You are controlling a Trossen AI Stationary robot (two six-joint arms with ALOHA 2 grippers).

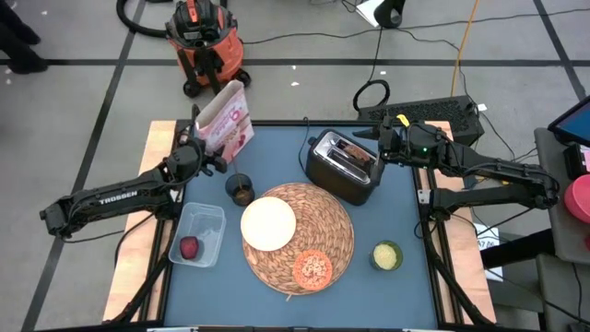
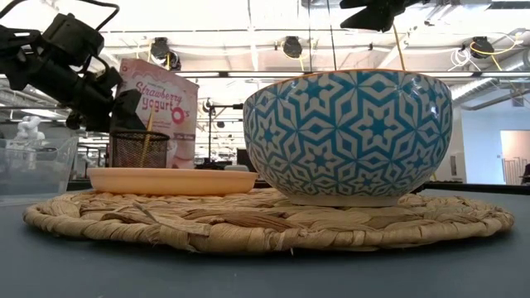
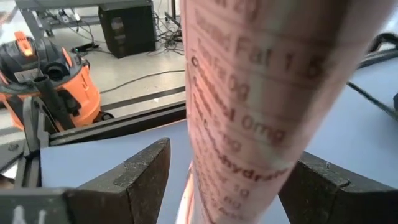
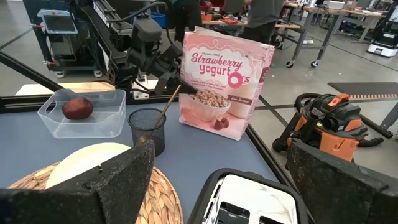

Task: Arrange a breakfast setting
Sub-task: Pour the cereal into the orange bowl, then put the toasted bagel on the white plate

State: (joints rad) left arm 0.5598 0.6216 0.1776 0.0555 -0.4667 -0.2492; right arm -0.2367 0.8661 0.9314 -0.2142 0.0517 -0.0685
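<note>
The pink-white cereal box (image 1: pixel 224 120) stands upright on its bottom at the table's far left. My left gripper (image 3: pixel 231 155) is open, one finger on each side of the box's narrow side. The dark cup (image 1: pixel 240 189) holds the wooden spoon (image 4: pixel 168 102), which leans on its rim. On the round straw placemat (image 1: pixel 327 221) sit the cream plate (image 1: pixel 268 224) and the orange dish (image 1: pixel 312 268). The dark-red fruit (image 1: pixel 189 248) lies in a clear tub (image 1: pixel 210 231). My right gripper (image 4: pixel 221 149) hangs open above the toaster (image 1: pixel 343 166).
A green-yellow cup (image 1: pixel 386 255) stands right of the placemat. The black toaster fills the far middle of the table. An orange shop vacuum (image 1: pixel 205 41) sits on the floor beyond the far edge. Bare blue table lies along the near edge.
</note>
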